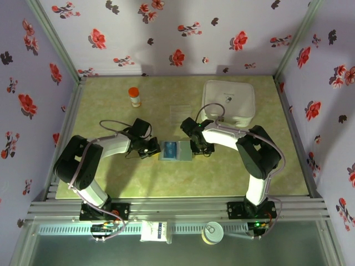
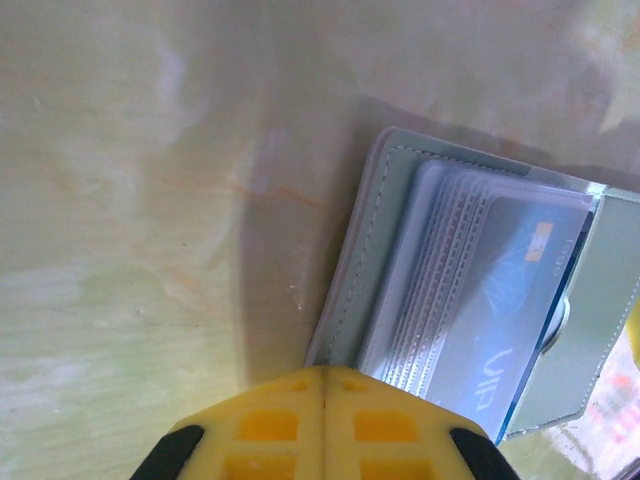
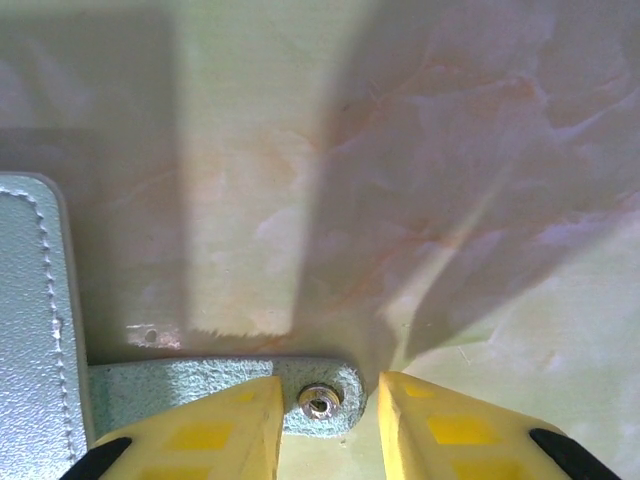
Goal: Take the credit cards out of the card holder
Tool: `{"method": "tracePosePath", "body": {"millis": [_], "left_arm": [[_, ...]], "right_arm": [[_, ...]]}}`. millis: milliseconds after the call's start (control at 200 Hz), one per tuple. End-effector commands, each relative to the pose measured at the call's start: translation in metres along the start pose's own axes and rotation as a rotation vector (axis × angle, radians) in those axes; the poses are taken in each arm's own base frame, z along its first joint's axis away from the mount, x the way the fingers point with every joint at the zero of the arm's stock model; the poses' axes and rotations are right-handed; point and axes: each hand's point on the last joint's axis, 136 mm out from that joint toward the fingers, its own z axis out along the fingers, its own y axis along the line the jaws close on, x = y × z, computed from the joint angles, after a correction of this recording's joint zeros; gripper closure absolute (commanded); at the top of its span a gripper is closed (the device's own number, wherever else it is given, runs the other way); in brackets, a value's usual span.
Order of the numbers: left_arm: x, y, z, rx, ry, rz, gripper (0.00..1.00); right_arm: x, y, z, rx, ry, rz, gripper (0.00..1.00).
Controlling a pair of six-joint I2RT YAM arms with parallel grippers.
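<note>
Left pincer (image 2: 322,385) closed at card holder (image 2: 383,205); credit card (image 2: 500,290) seemingly reads VIP

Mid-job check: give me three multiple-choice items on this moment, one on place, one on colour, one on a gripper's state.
1. The flat grey-blue two-panel card holder lies: A between both grippers; B far right corner; C far left corner.
2. The plastic credit card seen in its clear sleeves is: A red; B blue; C green.
3. The right gripper is: A shut; B open astride the holder's snap tab; C gripping a card.
Answers: 1 A, the left gripper flanks it opposite; 2 B, left wrist view; 3 B, yellow fingers apart.
</note>
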Motion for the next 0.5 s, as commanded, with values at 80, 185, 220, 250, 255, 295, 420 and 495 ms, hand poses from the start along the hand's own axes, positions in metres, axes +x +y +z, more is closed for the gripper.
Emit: {"method": "tracePosePath", "body": {"millis": [80,185,220,250,255,295,420,495], "left_arm": [[0.000,-0.003,-0.017,-0.005,-0.013,-0.010,0.94],[-0.005,-0.015,-0.026,0.026,-0.032,0.003,0.93],[-0.007,-0.019,-0.028,0.038,-0.037,0.009,0.93],[-0.008,-0.022,-0.030,0.048,-0.039,0.013,0.93],[-0.008,-0.023,-0.030,0.049,-0.039,0.014,0.93],[-0.008,-0.027,-0.032,0.061,-0.041,0.020,0.93],[-0.009,-0.037,-0.033,0.094,-0.035,0.030,0.93],[-0.009,-0.042,-0.029,0.099,-0.027,0.039,0.93]], "right_arm": [[-0.009,-0.005,-0.030,-0.020,-0.038,0.014,0.65],[-0.013,0.000,-0.048,-0.047,-0.063,0.007,0.64],[-0.015,0.004,-0.054,-0.060,-0.070,0.001,0.64],[-0.015,0.008,-0.058,-0.074,-0.076,-0.008,0.64],[-0.015,0.009,-0.060,-0.077,-0.078,-0.009,0.64],[-0.017,0.015,-0.066,-0.099,-0.089,-0.014,0.64],[-0.018,0.042,-0.082,-0.195,-0.097,-0.038,0.63],[-0.016,0.067,-0.086,-0.312,-0.075,-0.039,0.63]]}}
